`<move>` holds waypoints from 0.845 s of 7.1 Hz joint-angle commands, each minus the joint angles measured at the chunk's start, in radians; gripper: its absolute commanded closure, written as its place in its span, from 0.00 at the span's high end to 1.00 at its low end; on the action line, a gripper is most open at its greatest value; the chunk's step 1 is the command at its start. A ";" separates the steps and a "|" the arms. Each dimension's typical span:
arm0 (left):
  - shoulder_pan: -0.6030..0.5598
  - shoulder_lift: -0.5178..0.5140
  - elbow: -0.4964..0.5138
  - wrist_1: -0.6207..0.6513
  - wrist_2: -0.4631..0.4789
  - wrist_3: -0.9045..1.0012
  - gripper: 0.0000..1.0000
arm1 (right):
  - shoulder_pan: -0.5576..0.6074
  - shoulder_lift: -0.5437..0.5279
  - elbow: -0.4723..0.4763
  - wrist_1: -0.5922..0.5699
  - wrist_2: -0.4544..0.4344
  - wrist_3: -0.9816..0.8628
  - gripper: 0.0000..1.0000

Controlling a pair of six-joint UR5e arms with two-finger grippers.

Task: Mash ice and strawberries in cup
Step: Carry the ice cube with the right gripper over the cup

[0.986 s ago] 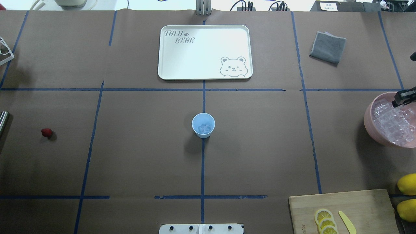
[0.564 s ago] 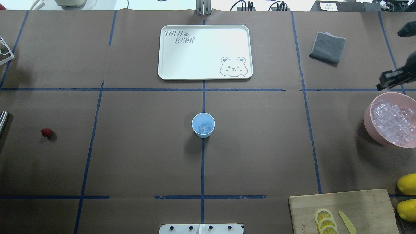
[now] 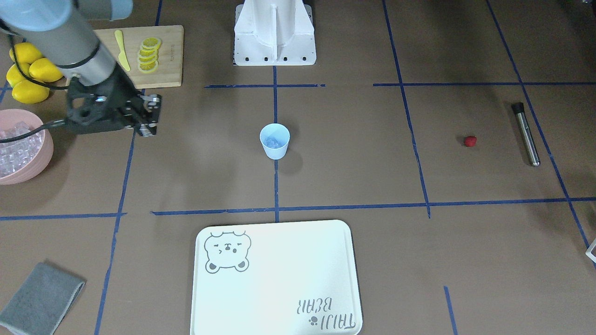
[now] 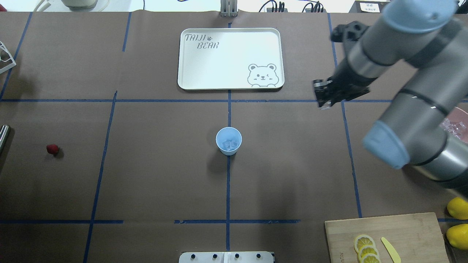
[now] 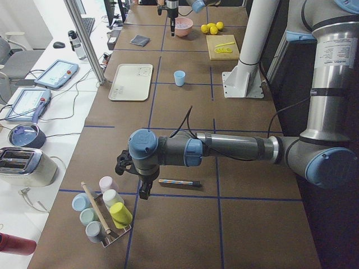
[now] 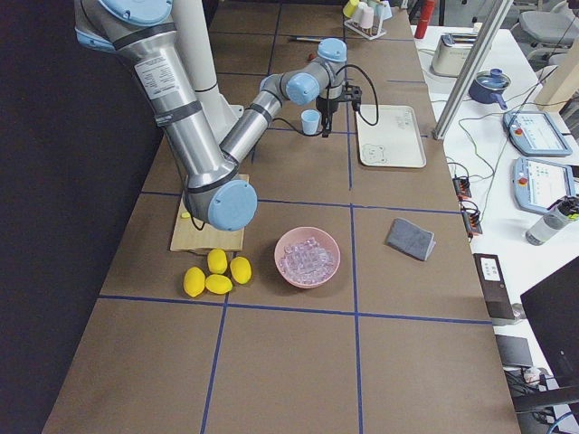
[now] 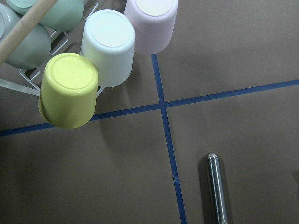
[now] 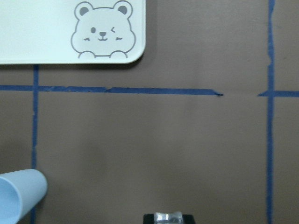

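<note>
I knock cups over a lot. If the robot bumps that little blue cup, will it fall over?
Probably easily: the cup narrows toward its base, so it may tip. It looks like thin plastic, so likely light and easy to slide. The ice cubes inside may steady it slightly.

We had R arm (image 4: 398, 69) bent at the elbow, forearm reaching in toward centre, wrist turned down. R gripper (image 4: 323, 102) hung in the air pointing down, fingers pinched close on a small ice cube (image 8: 168, 217). L arm (image 5: 235, 148) was stretched near-horizontal out to our left side, wrist dropped, L gripper (image 5: 141, 192) pointing down. Its fingers were wide apart.
</note>
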 commanded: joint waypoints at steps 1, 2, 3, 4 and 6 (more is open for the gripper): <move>0.002 0.000 0.002 0.001 0.000 0.000 1.00 | -0.196 0.201 -0.135 -0.003 -0.164 0.230 0.00; 0.002 0.000 0.002 0.001 0.002 0.000 1.00 | -0.239 0.273 -0.214 -0.003 -0.204 0.266 0.00; 0.000 0.000 0.002 0.001 0.002 0.000 1.00 | -0.272 0.305 -0.264 0.000 -0.215 0.290 0.00; 0.002 0.000 0.002 0.000 0.000 0.000 1.00 | -0.279 0.309 -0.273 0.003 -0.241 0.298 0.00; 0.002 0.000 0.002 0.000 0.002 0.000 1.00 | -0.292 0.345 -0.321 0.005 -0.260 0.314 0.00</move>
